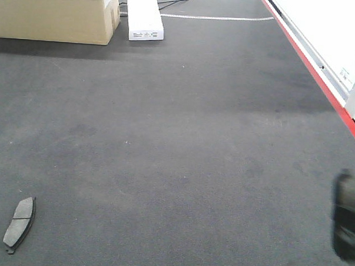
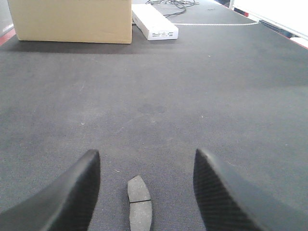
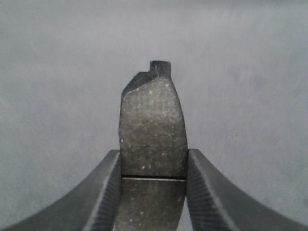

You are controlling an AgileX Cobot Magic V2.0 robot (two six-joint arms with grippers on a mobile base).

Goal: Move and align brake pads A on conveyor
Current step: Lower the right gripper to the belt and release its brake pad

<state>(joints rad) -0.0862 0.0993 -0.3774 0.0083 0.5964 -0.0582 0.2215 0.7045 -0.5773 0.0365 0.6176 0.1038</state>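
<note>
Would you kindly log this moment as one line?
left gripper: open, framing lying pad on conveyor | right gripper: shut on held pad

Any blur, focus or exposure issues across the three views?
Front view: right gripper at the edge is smeared, white panel blown out. Right wrist view: held brake pad sharp, conveyor behind it soft. Left wrist view: even light, soft shadow before the cardboard box.

Two brake pads; one cardboard box; one white box; two pincers.
</note>
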